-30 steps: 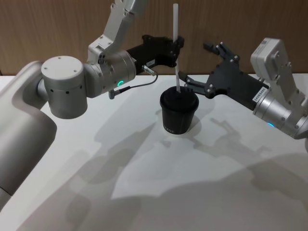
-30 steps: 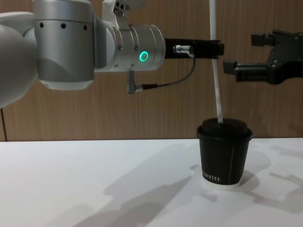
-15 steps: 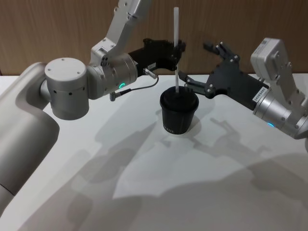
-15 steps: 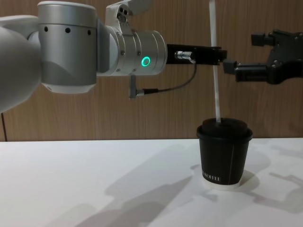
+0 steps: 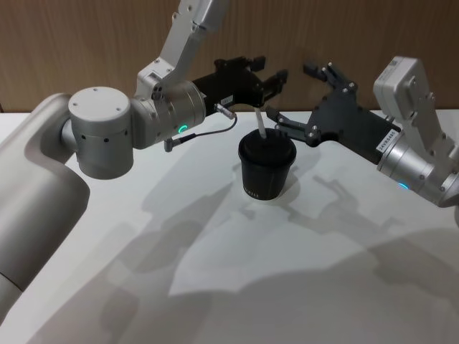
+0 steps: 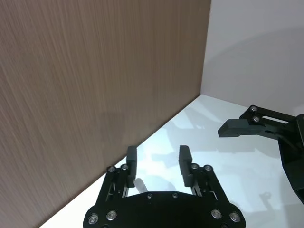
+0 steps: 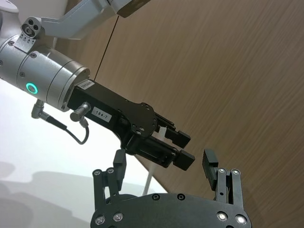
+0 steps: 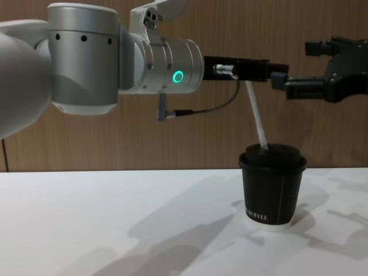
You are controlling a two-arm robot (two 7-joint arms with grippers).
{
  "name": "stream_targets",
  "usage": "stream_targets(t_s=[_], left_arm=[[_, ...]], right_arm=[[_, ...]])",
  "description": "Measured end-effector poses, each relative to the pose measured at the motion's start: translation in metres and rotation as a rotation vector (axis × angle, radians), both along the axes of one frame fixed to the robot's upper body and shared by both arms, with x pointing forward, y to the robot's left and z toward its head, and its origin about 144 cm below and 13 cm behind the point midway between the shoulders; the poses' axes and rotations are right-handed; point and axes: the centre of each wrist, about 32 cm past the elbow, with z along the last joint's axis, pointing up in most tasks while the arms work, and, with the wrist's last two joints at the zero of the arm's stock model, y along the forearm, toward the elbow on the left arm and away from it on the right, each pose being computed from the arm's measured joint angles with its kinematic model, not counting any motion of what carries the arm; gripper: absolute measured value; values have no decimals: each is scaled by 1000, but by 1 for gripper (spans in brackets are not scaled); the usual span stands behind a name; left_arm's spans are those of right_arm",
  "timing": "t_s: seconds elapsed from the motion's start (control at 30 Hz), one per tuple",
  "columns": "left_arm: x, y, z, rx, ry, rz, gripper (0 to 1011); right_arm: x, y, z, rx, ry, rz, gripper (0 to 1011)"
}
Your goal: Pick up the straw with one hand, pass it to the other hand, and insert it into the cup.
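While the straw [image 8: 257, 117] leans in the cup [image 8: 272, 185], the other hand [image 5: 267, 80] gapes, seemingly clear.

One cup [image 5: 266, 169] (mid-frame, lidded), one straw [image 5: 261, 126] leaning in it, and two grippers [image 5: 269, 77] [image 5: 310, 100] above.

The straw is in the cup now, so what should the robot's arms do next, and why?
Probably the left gripper should pull back and up, away from the cup. Its fingers are open and the straw stands free in the lid, leaning toward that gripper, so a careless sideways move could knock it. The right gripper waits open beside the cup.
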Motion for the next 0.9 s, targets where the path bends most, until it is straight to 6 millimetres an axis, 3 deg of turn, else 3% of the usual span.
stream_targets(t_s=[0.5, 0.6, 0.9], left_arm=[[-2, 2, -3, 0, 4, 9, 959], [-3, 5, -5, -3, 4, 26, 1003], [-8, 16, -12, -10, -4, 95, 1003]], right_arm=[[0, 0, 0, 0, 0, 0, 1001], [0, 0, 0, 0, 0, 0, 1001], [0, 0, 0, 0, 0, 0, 1001]])
